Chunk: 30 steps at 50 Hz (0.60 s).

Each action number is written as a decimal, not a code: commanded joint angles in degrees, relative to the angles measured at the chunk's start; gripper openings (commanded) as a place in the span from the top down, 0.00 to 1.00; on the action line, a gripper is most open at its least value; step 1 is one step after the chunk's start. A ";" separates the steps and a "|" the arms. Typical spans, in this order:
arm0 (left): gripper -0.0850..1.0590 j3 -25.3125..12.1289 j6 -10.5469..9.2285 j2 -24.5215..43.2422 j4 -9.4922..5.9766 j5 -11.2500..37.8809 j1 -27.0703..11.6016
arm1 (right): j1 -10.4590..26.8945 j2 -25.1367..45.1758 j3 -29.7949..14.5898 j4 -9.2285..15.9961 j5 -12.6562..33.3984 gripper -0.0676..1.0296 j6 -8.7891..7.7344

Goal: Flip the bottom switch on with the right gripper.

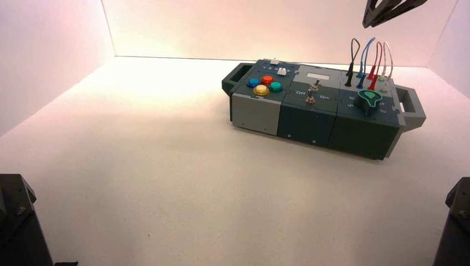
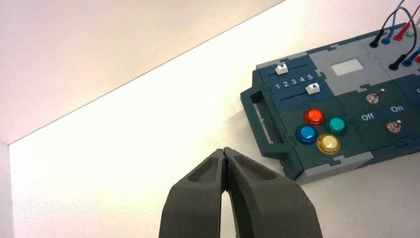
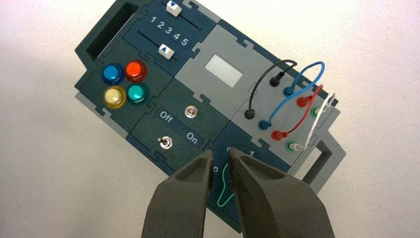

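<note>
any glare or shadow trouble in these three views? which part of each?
High view: table washed out to near white toward the back, duller up front. Left wrist view: table blown out left of the box, soft shadow beside its handle. Right wrist view: more even light, no strong shadow, labels legible.

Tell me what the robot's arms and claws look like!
The left arm and right arm look black, with a round bolt showing on each. The left claw and right claw are dark too, wide at the back and narrowing towards the tips.
</note>
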 commanded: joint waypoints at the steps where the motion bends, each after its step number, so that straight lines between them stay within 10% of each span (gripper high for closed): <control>1: 0.95 -0.79 0.09 0.70 -0.09 -0.88 0.18 | 0.26 -0.26 -1.32 0.35 -0.18 0.77 -0.18; 30: 0.95 -1.14 0.09 2.55 -0.09 -3.87 0.18 | 1.49 -0.26 -1.49 0.62 0.18 0.77 -0.18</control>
